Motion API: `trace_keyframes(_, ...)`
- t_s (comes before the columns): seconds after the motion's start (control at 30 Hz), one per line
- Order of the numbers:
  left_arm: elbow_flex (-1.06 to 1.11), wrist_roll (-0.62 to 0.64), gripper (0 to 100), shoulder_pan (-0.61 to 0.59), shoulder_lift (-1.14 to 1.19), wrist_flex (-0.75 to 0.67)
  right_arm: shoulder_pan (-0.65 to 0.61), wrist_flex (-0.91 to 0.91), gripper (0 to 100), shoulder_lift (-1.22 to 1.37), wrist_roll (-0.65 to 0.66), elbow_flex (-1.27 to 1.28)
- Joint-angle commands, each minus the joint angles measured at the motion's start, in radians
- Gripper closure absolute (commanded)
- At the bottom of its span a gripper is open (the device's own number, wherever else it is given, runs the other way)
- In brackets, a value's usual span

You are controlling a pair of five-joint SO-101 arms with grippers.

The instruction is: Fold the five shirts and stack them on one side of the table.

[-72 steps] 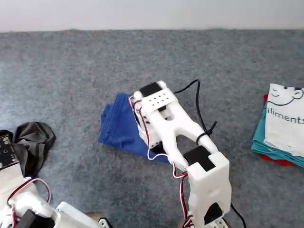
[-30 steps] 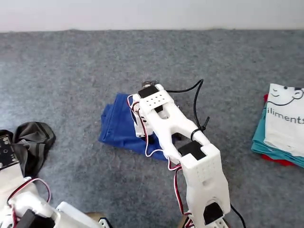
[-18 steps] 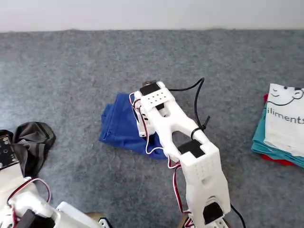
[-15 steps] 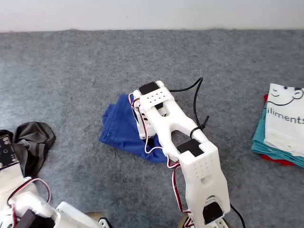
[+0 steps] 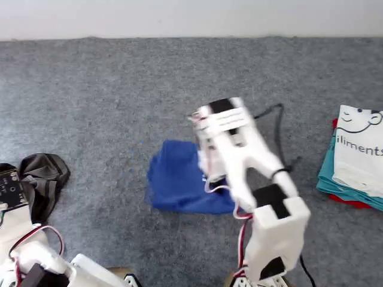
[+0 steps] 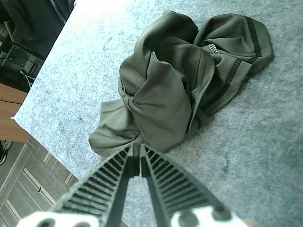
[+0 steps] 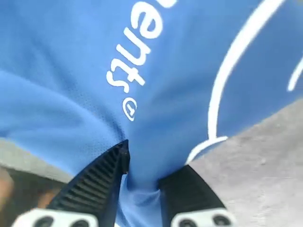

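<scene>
One folded blue cotton shirt (image 5: 176,185) is lying mid-table; the right gripper (image 7: 140,163) is clamping its edge, probably to carry it to the folded stack (image 5: 356,161). The left gripper (image 6: 140,156), closed empty, is hovering over a crumpled olive shirt (image 6: 180,90).

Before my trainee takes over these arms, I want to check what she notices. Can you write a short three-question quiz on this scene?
1. True or false: the right pincer is shut on the blue shirt.
2. In the high view, where does the stack of folded shirts lie?
A) at the right edge
B) at the left edge
C) under the blue shirt
3. Fill in: the dark shirt by the shut left pincer lies ____, not folded.

Key: 1 true; 2 A; 3 crumpled.
</scene>
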Motion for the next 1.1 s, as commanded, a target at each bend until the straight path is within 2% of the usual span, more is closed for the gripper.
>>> trace_keyframes(0.0,-0.013,-0.008,98,-0.009,-0.005,-0.012,0.194,-0.113,99.1,-0.067,0.408,0.008)
trace_keyframes(0.1,-0.016,-0.009,98,-0.009,-0.005,-0.012,0.302,-0.303,99.1,-0.067,0.733,0.008)
trace_keyframes(0.2,-0.056,-0.049,98,-0.008,-0.005,-0.011,0.334,-0.507,99.1,-0.068,1.013,0.008)
trace_keyframes(0.27,-0.079,-0.068,98,-0.003,-0.005,-0.015,0.329,-0.619,99.1,-0.067,1.115,0.011)
trace_keyframes(0.33,-0.090,-0.087,98,-0.002,-0.005,-0.017,0.311,-0.691,99.1,-0.061,1.149,0.014)
trace_keyframes(0.43,-0.090,-0.107,98,-0.008,-0.005,-0.015,0.283,-0.743,98.1,-0.044,1.148,0.009)
trace_keyframes(0.5,-0.090,-0.107,98,-0.009,-0.005,-0.011,0.275,-0.742,93.0,-0.050,1.142,0.008)
trace_keyframes(0.6,-0.094,-0.106,98,-0.009,-0.006,-0.011,0.280,-0.742,82.4,-0.087,1.010,0.008)
trace_keyframes(0.67,-0.094,-0.106,98,-0.009,-0.006,-0.011,0.282,-0.722,80.5,-0.125,0.913,0.008)
trace_keyframes(0.77,-0.094,-0.106,98,-0.009,-0.006,-0.011,0.274,-0.616,80.4,-0.211,0.836,0.008)
trace_keyframes(0.97,-0.087,-0.106,98,-0.009,-0.006,-0.011,0.228,-0.375,80.5,-0.325,0.522,0.008)
trace_keyframes(1.07,-0.087,-0.106,98,-0.009,-0.006,-0.011,0.194,-0.236,84.5,-0.321,0.439,0.012)
